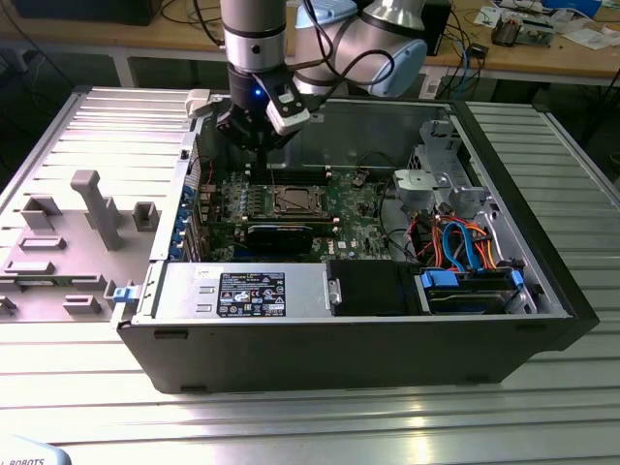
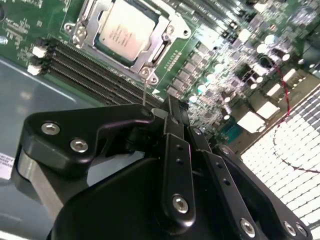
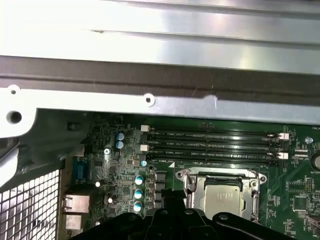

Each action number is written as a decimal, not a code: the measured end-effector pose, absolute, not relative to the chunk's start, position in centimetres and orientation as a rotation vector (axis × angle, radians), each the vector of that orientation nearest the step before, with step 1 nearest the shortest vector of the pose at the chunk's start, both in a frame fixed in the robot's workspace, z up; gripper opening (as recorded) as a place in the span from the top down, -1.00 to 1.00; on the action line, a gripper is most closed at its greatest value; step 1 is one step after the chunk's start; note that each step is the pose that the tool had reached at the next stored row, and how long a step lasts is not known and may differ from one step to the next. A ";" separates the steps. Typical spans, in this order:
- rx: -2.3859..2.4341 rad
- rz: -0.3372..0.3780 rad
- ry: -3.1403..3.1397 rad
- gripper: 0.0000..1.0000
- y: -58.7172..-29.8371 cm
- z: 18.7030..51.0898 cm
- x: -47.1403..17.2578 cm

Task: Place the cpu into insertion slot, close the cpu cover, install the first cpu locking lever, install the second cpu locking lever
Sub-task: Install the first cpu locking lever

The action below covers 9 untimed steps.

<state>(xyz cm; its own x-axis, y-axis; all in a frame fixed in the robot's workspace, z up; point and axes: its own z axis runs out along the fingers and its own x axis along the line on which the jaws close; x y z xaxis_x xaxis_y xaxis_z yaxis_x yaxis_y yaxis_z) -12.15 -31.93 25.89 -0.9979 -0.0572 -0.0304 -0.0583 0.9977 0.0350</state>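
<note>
1. Exterior view: an open computer case (image 1: 455,339) stands on a ribbed metal desk (image 1: 97,417). The arm (image 1: 257,39) reaches down into it. The gripper (image 1: 256,143) hangs above the board, near the slot (image 1: 278,201) but apart from it.
2. Second wrist view: the cpu (image 2: 125,27) lies flat in the slot. The cover (image 2: 161,46) appears to be down around it. The gripper (image 2: 167,112) is clenched, with nothing plainly between its pads. A thin upright lever (image 2: 144,90) rises beside the memory slots (image 2: 85,65) and meets the gripper's edge. Contact cannot be confirmed.
3. First wrist view: the cpu (image 3: 227,197) sits inside the cover (image 3: 220,176), just beside the memory slots (image 3: 215,145). The gripper (image 3: 172,200) is close to the socket's corner.
4. Assessment: placing looks complete and the cover appears shut, so the first-lever step is judged to be in hand. That work calls for fine alignment on a thin wire, then a steady push down and under its catch.
</note>
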 end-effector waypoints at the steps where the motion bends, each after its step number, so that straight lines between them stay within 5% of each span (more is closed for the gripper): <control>1: -0.090 0.055 3.104 0.79 -31.8 25.9 -12.2; 9: -0.091 0.055 3.094 0.79 -30.9 25.9 -12.1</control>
<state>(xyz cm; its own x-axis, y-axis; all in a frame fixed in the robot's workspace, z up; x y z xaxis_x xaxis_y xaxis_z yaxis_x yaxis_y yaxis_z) -12.12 -30.94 25.90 -0.9972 -0.0577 -0.0467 -0.0593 0.9977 0.0338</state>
